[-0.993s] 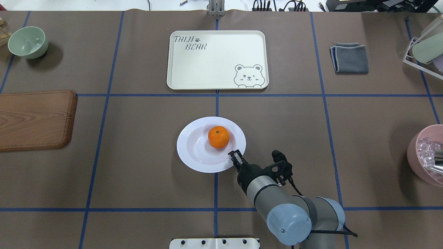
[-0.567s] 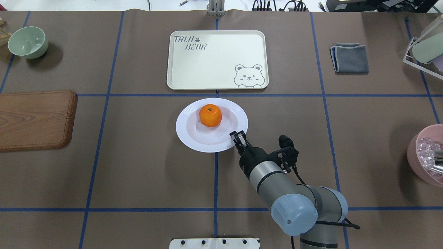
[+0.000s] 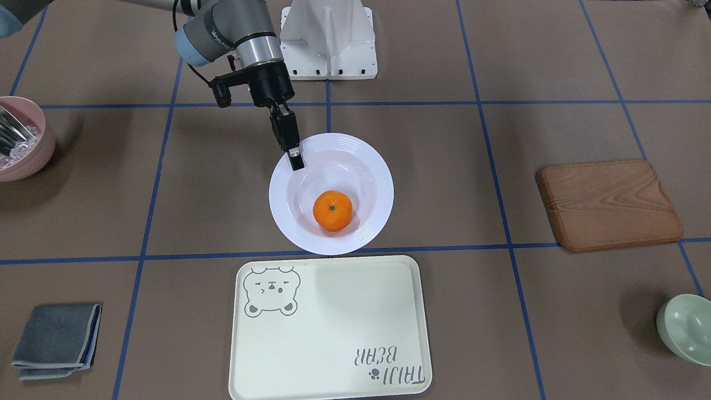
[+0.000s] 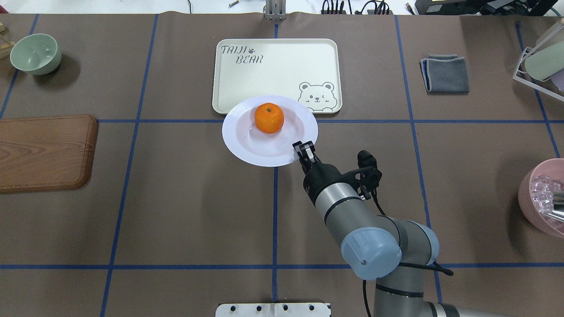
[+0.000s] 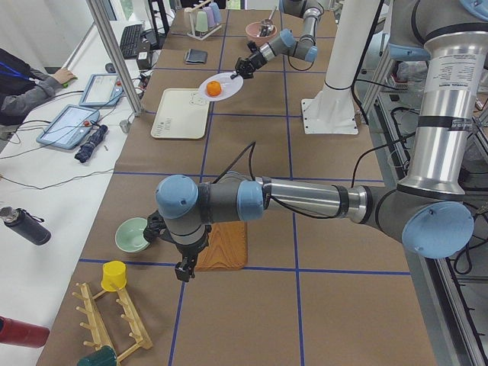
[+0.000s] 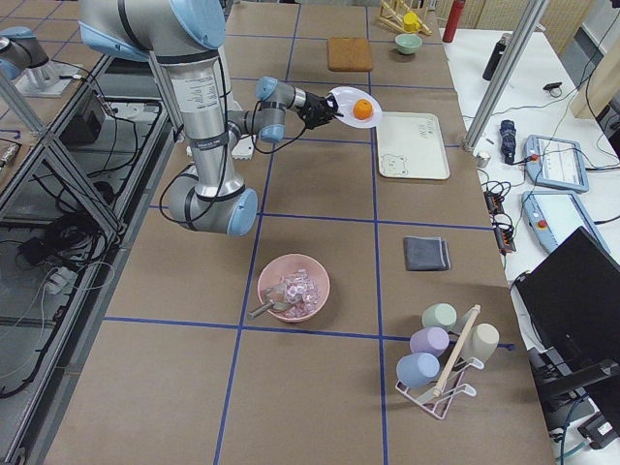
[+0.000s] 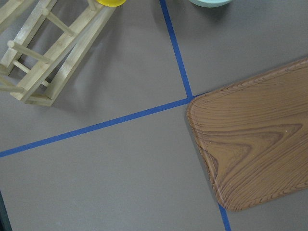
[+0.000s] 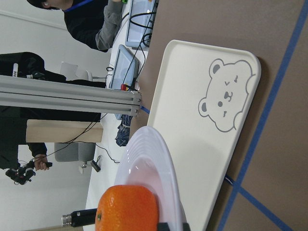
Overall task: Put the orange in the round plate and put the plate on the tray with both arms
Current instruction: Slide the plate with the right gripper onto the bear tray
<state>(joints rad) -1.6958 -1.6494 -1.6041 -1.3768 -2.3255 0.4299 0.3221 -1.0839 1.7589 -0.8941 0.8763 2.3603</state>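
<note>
The orange [image 4: 269, 118] lies in the sunken centre of the white round plate [image 4: 238, 141]. My right gripper [image 4: 304, 147] is shut on the plate's near right rim and holds it above the table. In the overhead view the plate's far rim overlaps the near edge of the cream tray [image 4: 273, 66]; in the front-facing view the plate [image 3: 278, 194] ends just short of the tray [image 3: 333, 333]. The right wrist view shows the orange [image 8: 127, 209] and the tray [image 8: 192, 125] beyond it. My left gripper [image 5: 183, 271] hangs by the wooden board, seen only in the exterior left view; I cannot tell its state.
A wooden board [image 4: 46, 152] and a green bowl [image 4: 35, 53] are at the left. A grey cloth [image 4: 445, 73], a cup rack [image 4: 539, 61] and a pink bowl [image 4: 544, 198] are at the right. A wooden rack [image 7: 48, 57] lies near the left wrist.
My right gripper has carried the plate with the orange away from the robot, from the table's middle up to the tray's near edge. The orange has shifted a little in the plate.
</note>
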